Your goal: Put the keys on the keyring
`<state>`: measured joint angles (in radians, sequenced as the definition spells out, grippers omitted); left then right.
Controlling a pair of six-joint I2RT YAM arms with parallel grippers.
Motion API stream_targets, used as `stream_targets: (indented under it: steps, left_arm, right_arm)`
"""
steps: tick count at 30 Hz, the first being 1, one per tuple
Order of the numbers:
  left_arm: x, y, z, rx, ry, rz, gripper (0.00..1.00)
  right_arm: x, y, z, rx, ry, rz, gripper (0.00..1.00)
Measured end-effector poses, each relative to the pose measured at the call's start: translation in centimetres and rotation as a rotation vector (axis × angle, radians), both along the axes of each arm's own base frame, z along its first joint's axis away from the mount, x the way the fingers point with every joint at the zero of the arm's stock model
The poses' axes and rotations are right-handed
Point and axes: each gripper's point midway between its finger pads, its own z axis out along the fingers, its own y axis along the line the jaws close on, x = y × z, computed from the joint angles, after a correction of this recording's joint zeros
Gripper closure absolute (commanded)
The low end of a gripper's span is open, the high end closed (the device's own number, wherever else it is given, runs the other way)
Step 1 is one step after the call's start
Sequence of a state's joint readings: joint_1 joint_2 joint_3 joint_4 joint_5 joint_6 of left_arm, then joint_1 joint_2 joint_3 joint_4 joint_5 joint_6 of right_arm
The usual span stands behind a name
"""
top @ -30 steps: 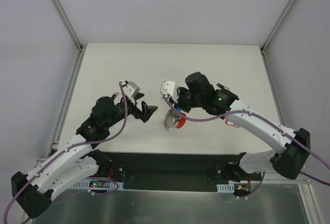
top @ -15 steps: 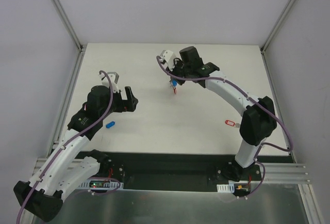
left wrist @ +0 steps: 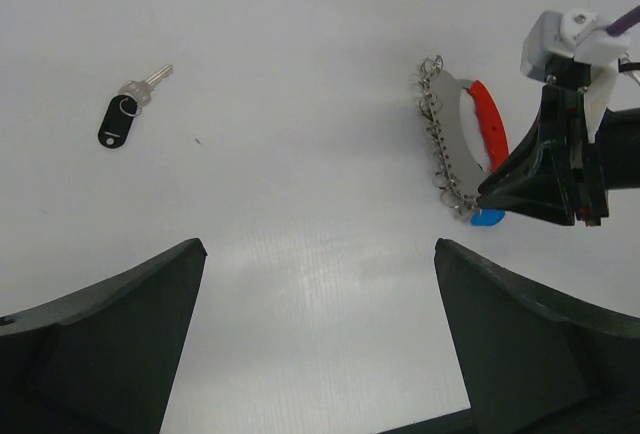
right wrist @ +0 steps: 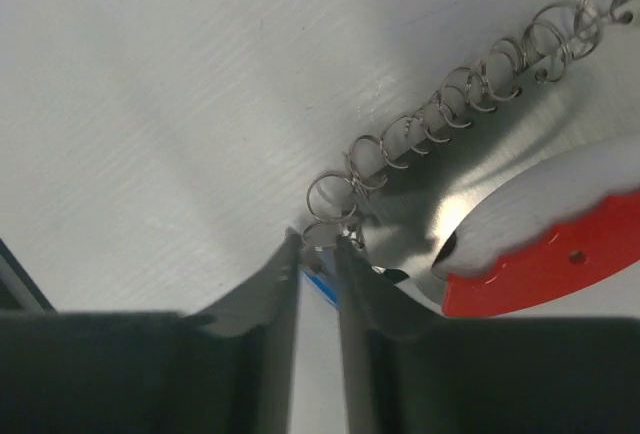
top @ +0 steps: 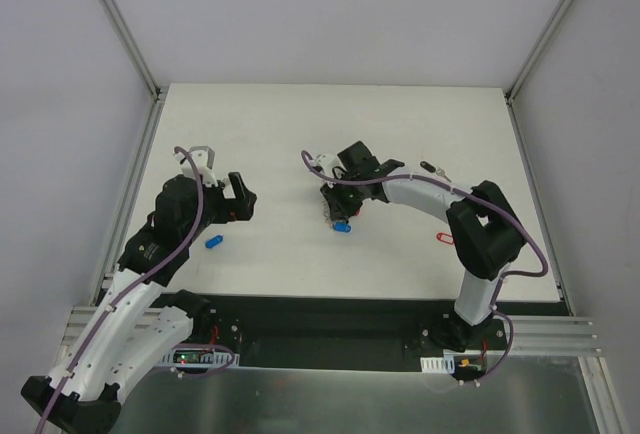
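The keyring [top: 331, 214] lies on the white table at centre: a row of silver chain rings [right wrist: 450, 104] with a curved red segment [right wrist: 555, 254]. It also shows in the left wrist view [left wrist: 455, 144]. My right gripper [top: 336, 204] is down on its end. Its jaws [right wrist: 318, 246] are nearly closed on a blue key tag [right wrist: 320, 286] at the last ring. My left gripper [top: 241, 197] is open and empty, well left of the keyring. A loose blue key [top: 212, 242] lies near my left arm. A black key [left wrist: 120, 119] and a red key [top: 446, 239] lie apart.
The black key also shows at the right back of the table [top: 430, 166]. The table has raised metal rails at its left edge [top: 135, 184] and right edge [top: 530, 164]. The arm bases stand at the near edge.
My right gripper has come down from the back middle to the table centre with the keyring. My left gripper has drawn back to the left, away from the keyring.
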<state>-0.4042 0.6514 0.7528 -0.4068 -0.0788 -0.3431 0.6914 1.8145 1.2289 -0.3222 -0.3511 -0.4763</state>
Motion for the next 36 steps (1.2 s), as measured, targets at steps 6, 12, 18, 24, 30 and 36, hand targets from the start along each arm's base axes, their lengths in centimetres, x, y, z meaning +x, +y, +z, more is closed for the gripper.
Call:
stream_targets:
  steps: [6, 12, 18, 24, 30, 36]
  left_arm:
    - [0.0, 1.1, 0.9, 0.005, -0.042, 0.053, 0.01]
    - [-0.2, 3.4, 2.8, 0.014, -0.133, 0.162, 0.01]
    - [-0.6, 5.3, 4.1, 0.031, -0.199, 0.241, 0.01]
    - [-1.2, 6.4, 5.1, 0.051, -0.252, 0.269, 0.01]
    - [-1.7, 6.7, 5.7, 0.061, -0.283, 0.263, 0.01]
    - [-1.7, 7.3, 5.9, 0.092, -0.299, 0.275, 0.01]
  right_arm:
    - [-0.4, 0.1, -0.3, 0.023, 0.06, -0.134, 0.2]
    - [3.4, -3.1, 6.6, 0.132, -0.072, -0.385, 0.04]
    - [6.3, -12.2, 16.5, 0.252, -0.335, -0.736, 0.04]
    - [3.4, -22.4, 24.0, 0.291, -0.599, -1.062, 0.04]
    - [-2.8, -28.8, 27.8, 0.308, -0.799, -1.246, 0.04]
    - [-7.4, -32.8, 29.0, 0.305, -0.944, -1.338, 0.04]
